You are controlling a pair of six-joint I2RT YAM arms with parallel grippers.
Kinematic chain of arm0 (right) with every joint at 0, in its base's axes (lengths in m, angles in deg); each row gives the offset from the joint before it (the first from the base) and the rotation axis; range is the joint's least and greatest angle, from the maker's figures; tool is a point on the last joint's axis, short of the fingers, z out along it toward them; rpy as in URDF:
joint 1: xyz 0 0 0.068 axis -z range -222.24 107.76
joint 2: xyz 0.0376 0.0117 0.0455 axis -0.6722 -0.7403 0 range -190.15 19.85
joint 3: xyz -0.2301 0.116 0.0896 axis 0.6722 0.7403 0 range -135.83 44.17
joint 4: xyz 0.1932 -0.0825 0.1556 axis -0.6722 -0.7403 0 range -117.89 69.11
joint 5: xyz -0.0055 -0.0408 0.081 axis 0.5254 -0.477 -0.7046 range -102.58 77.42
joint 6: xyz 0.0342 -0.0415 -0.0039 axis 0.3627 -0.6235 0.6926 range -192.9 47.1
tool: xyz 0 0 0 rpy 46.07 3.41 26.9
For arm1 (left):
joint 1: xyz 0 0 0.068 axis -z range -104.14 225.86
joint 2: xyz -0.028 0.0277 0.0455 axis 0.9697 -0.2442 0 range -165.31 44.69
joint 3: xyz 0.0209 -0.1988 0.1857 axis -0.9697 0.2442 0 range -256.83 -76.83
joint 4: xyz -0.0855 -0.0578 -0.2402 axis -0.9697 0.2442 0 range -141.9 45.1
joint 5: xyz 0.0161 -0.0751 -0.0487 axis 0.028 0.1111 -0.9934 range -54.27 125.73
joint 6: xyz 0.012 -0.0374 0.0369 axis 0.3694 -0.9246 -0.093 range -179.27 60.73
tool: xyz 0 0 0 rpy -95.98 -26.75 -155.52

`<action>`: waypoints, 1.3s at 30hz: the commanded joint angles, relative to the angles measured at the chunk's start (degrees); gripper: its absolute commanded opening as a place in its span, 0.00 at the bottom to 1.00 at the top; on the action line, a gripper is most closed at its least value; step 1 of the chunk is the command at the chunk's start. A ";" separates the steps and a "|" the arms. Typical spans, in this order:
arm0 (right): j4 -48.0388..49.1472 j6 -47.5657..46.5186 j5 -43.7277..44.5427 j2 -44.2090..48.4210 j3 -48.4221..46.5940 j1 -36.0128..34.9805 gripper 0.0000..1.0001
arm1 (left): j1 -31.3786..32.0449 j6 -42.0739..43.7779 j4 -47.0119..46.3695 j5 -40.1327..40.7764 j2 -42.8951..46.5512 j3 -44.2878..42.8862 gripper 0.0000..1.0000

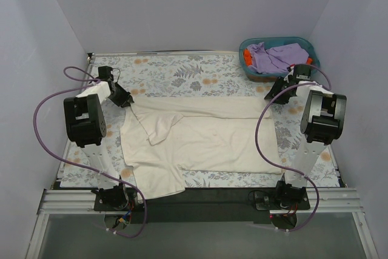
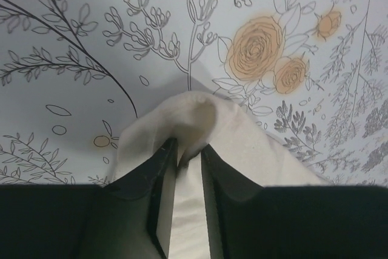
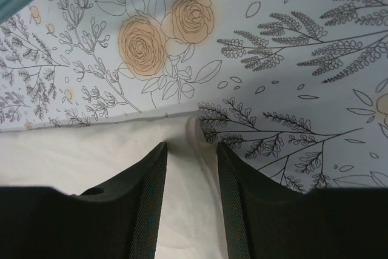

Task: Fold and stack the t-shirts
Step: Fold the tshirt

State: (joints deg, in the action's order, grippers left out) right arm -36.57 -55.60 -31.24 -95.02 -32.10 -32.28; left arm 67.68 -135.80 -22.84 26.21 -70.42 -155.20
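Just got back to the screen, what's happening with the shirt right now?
The cream t-shirt lies spread across the table, rumpled on its left side. The left gripper is closing its jaws on a bunched far-left corner. The right gripper sits at the far-right edge, jaws apart over flat cloth, with no clear grip. A lavender garment and an orange garment lie in the teal basket.
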 commanded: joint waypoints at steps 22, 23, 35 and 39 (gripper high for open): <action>1.53 -2.53 -0.07 -3.26 -6.61 3.67 0.10 | -0.43 0.51 -1.55 1.17 -3.64 -5.30 0.26; 1.27 -2.53 -0.07 -1.86 -6.44 3.67 0.19 | -0.43 0.59 -1.55 1.00 -2.76 -5.13 0.31; -0.58 1.15 1.52 14.05 5.77 0.34 0.36 | 4.04 4.45 1.70 1.96 15.69 3.39 0.58; -0.67 0.28 0.29 19.14 9.47 -5.37 0.36 | 10.81 8.14 3.54 4.59 22.45 8.57 0.60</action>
State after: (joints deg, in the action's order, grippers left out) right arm -37.12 -55.14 -29.38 -79.02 -24.43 -33.31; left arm 73.58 -132.06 -21.82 28.53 -53.18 -149.54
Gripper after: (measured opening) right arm 0.357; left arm 0.594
